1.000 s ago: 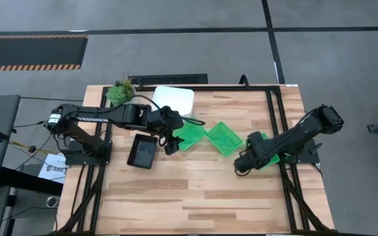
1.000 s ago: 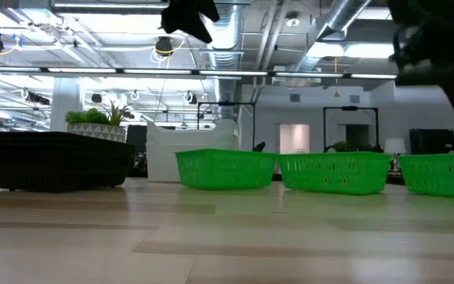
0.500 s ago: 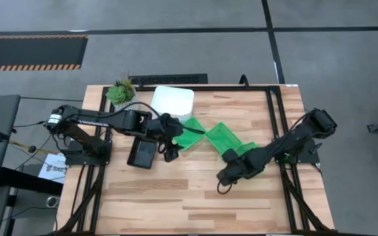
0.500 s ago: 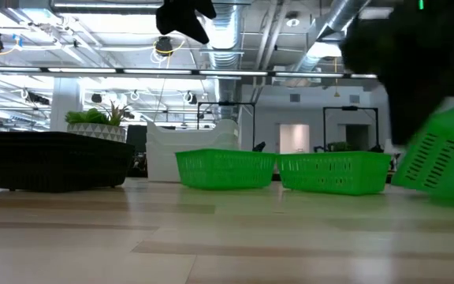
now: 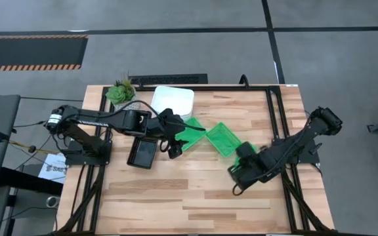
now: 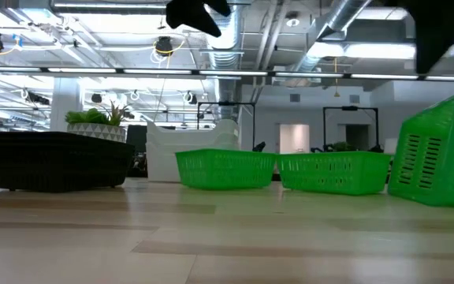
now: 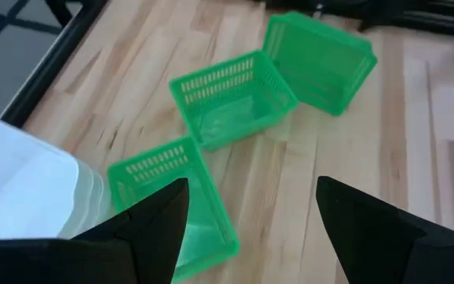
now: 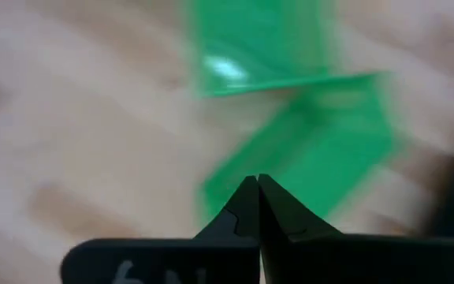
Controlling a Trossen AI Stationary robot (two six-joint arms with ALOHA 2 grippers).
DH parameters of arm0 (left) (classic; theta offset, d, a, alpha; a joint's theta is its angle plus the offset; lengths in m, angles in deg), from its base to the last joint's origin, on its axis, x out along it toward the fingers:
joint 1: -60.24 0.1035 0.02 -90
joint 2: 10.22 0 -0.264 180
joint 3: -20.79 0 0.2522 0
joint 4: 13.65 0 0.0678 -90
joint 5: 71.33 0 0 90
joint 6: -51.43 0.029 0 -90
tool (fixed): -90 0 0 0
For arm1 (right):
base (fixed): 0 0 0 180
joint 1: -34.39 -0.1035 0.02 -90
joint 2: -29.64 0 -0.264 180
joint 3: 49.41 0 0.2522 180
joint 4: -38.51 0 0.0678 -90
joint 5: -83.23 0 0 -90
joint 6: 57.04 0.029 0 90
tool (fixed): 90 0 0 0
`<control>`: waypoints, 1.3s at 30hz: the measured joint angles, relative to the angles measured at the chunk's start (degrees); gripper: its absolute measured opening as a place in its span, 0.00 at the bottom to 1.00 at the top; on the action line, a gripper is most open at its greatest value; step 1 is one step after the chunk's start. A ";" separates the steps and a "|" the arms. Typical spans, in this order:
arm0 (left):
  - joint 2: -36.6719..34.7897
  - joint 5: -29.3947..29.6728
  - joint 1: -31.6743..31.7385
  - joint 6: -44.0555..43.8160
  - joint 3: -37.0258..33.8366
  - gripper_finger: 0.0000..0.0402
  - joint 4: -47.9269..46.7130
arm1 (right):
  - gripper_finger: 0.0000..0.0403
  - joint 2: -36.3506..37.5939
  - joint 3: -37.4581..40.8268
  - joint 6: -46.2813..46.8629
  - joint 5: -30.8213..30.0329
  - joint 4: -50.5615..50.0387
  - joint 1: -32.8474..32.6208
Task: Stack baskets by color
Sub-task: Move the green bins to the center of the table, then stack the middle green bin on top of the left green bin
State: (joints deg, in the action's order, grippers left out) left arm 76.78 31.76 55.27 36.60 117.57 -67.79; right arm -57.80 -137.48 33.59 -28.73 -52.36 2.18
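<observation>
- Here, table (image 5: 195, 190): wooden top carrying all the baskets.
- White baskets (image 5: 173, 99): stacked at the far edge, with the black baskets (image 5: 142, 152) lying toward the left arm's side.
- Green baskets: two upright at centre, one (image 5: 190, 134) under the left arm, one (image 5: 224, 137) just beside it; the third (image 6: 438, 154) is tipped on edge nearest the right arm.
- Left gripper (image 7: 251, 225): fingers spread wide, holding nothing, poised above the nearest upright green basket.
- Right gripper (image 8: 257, 207): fingers pressed together, empty; the tipped basket lies just beyond its tips, so this arm is judged nearer.
</observation>
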 joint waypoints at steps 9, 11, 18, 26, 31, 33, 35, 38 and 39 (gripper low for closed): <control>0.35 -0.38 0.00 1.29 0.00 0.66 1.55 | 0.05 -2.36 4.11 8.35 2.51 -8.06 -0.44; 0.35 -0.40 0.00 1.64 0.00 0.66 1.57 | 0.04 -2.36 5.92 8.41 3.33 -6.74 -0.44; 0.35 -0.42 0.00 1.75 0.00 0.66 1.43 | 0.03 -2.21 13.62 8.96 10.69 0.67 -0.52; 0.35 -0.83 0.00 2.09 -0.04 0.66 1.31 | 0.04 -2.34 14.44 13.98 15.08 1.21 -3.35; 0.35 -0.86 0.12 2.19 -4.06 0.66 7.84 | 0.03 -2.34 9.72 15.01 14.02 0.96 -6.20; 0.60 -2.02 0.62 3.25 -7.58 0.66 15.61 | 0.04 -2.34 7.16 15.27 12.39 -0.05 -7.46; 1.44 -5.09 1.61 5.09 -11.29 0.66 23.20 | 0.04 -2.34 4.42 16.31 10.14 -1.70 -8.98; 4.02 -9.44 3.33 8.03 -14.89 0.66 35.84 | 0.05 -2.34 0.92 18.54 8.30 -4.56 -11.54; 4.99 -10.05 3.83 9.20 -15.35 0.66 37.49 | 0.05 -2.37 -0.31 19.42 8.07 -5.74 -12.31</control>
State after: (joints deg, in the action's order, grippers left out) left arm 81.77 21.71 59.10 45.81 102.23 -30.30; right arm -60.16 -137.79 53.01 -20.66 -58.10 -10.12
